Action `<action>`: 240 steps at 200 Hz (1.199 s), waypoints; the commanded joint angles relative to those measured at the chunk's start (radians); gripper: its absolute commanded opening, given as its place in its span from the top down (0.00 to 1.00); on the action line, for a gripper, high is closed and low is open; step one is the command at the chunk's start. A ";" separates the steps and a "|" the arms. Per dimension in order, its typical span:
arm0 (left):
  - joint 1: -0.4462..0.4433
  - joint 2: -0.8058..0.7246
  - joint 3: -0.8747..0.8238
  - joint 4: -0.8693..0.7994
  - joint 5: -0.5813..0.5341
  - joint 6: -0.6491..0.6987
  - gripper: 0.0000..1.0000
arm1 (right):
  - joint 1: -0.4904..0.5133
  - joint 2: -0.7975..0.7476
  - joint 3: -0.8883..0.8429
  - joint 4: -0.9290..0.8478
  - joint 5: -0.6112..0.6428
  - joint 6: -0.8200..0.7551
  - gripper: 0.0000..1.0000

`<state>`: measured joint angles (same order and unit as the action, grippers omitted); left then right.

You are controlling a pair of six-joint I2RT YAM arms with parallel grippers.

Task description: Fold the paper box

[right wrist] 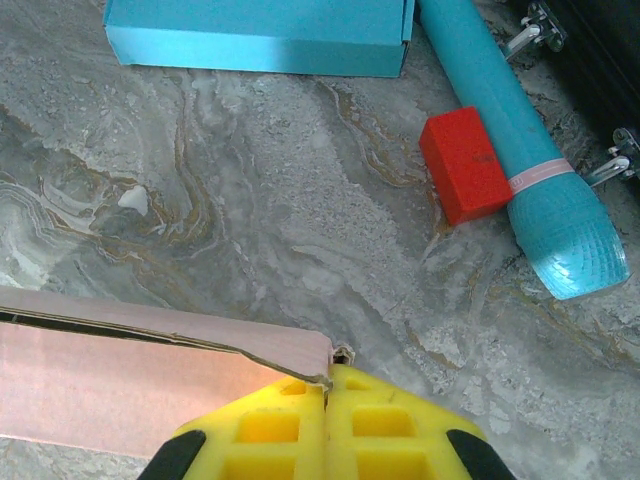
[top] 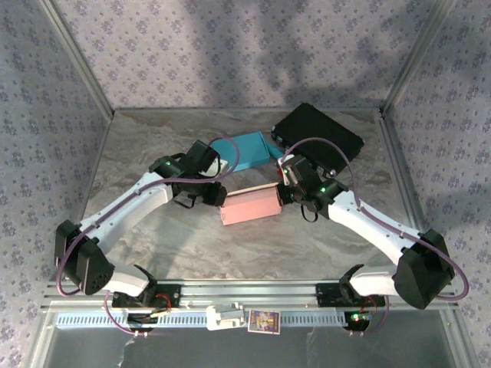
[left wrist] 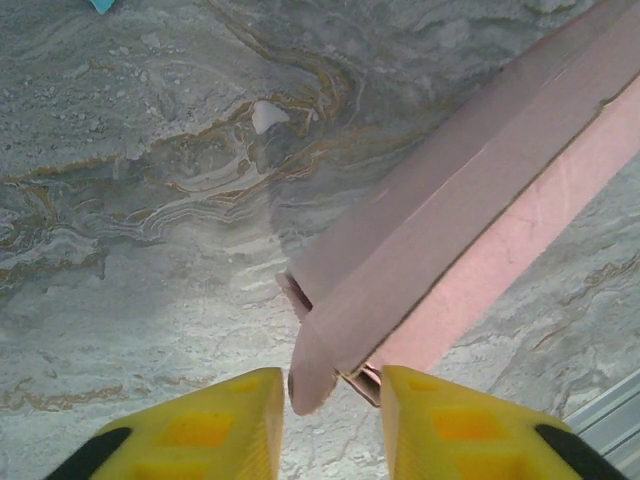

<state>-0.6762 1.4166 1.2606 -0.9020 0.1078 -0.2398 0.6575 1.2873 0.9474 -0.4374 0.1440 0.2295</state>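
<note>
— From above, where's the box?
— The pink box (top: 249, 205) lies in the middle, long axis left to right. My left gripper (top: 217, 197) and right gripper (top: 282, 193) sit one at each end.
— Left wrist?
— My fingers (left wrist: 225, 425) stand apart, straddling the end flap without squeezing it. The box runs away up and right.
— Right wrist?
— Fingers (right wrist: 270, 425) clamped together, with the box's top edge apparently pinched in their seam. The box stretches off left.

Left end effector (left wrist: 332, 388) jaws apart, right end effector (right wrist: 327, 385) closed tight — both reaching inward, tilted down
</note>
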 commanded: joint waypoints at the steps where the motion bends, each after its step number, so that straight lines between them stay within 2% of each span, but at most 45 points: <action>1: -0.005 0.017 0.034 -0.023 -0.008 0.038 0.73 | 0.009 0.024 0.008 -0.083 0.008 0.018 1.00; 65: -0.005 0.043 0.046 -0.025 -0.006 0.050 0.88 | 0.008 0.024 0.010 -0.086 0.009 0.018 1.00; 125: -0.004 0.058 0.064 -0.040 0.006 0.022 0.97 | 0.012 0.024 0.014 -0.091 0.028 0.026 1.00; 135: -0.005 0.064 0.075 -0.052 0.015 -0.002 1.00 | 0.011 0.024 0.020 -0.100 0.042 0.035 1.00; 190: -0.002 0.091 0.083 -0.063 0.090 -0.226 1.00 | 0.041 0.030 0.036 -0.107 0.091 0.100 1.00; 240: 0.018 0.120 0.113 -0.087 0.139 -0.335 1.00 | 0.079 0.051 0.057 -0.124 0.135 0.137 1.00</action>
<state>-0.6643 1.5127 1.3327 -0.9703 0.1802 -0.4908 0.7143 1.3064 0.9794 -0.4950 0.2588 0.3248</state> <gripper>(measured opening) 0.063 0.060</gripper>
